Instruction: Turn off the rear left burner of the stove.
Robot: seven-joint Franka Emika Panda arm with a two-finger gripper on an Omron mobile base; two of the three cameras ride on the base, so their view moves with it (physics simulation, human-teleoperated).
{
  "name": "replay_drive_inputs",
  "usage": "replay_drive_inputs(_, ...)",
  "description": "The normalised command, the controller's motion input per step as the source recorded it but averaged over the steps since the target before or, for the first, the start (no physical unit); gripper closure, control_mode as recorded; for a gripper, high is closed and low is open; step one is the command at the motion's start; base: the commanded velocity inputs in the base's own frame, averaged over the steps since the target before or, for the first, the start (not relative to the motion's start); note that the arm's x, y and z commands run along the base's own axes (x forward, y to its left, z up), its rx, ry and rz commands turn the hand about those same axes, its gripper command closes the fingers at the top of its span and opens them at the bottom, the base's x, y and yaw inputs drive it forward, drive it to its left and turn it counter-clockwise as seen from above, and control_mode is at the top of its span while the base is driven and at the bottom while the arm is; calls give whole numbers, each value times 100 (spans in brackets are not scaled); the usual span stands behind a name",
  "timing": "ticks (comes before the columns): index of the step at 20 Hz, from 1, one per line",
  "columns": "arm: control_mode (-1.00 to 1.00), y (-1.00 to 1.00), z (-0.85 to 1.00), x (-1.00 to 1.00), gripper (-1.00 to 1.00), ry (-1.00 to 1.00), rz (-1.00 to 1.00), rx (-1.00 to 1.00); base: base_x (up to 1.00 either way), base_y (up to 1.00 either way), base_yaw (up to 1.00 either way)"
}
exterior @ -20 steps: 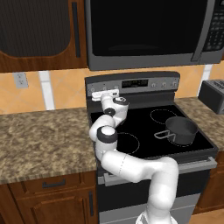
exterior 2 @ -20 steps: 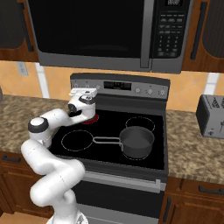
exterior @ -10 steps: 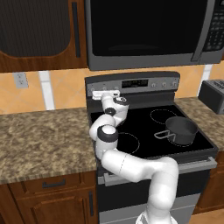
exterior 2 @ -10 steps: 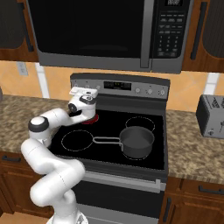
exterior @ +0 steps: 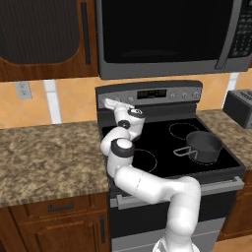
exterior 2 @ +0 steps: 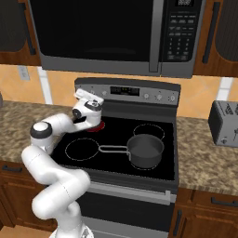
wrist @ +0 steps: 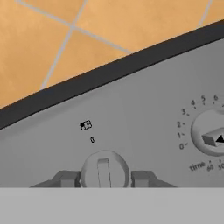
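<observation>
The stove is a black glass-top range with a grey back panel. Its rear left burner glows red, partly behind my hand. My gripper reaches the left end of the back panel, also seen in the left base view. In the hand view a round grey knob sits between my two fingertips, and both of them press against its sides. The knob's ridge points straight up toward a small burner mark and a "0". The gripper is shut on this knob.
A dark pot with a long handle stands on the front right burner. A second numbered dial lies right of the held knob. The black microwave hangs close above. A toaster stands on the right counter.
The jaws have drawn in onto the knob. The hand has turned from level to tilted at the back panel, the rest of the arm has moved little, and the burner stays red.
</observation>
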Motion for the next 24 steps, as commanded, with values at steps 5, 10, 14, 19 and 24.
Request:
replay_drive_inputs(5,-100,-19,7,0,100,0,0,35,0,0,0)
replay_drive_inputs(10,-100,-18,10,0,100,0,-1,38,0,0,0)
replay_drive_inputs(14,-100,-15,15,0,100,0,-2,39,0,0,0)
replay_drive_inputs(19,-100,-14,17,0,100,0,-3,40,0,0,0)
replay_drive_inputs(24,-100,-16,17,0,100,0,-3,40,0,0,0)
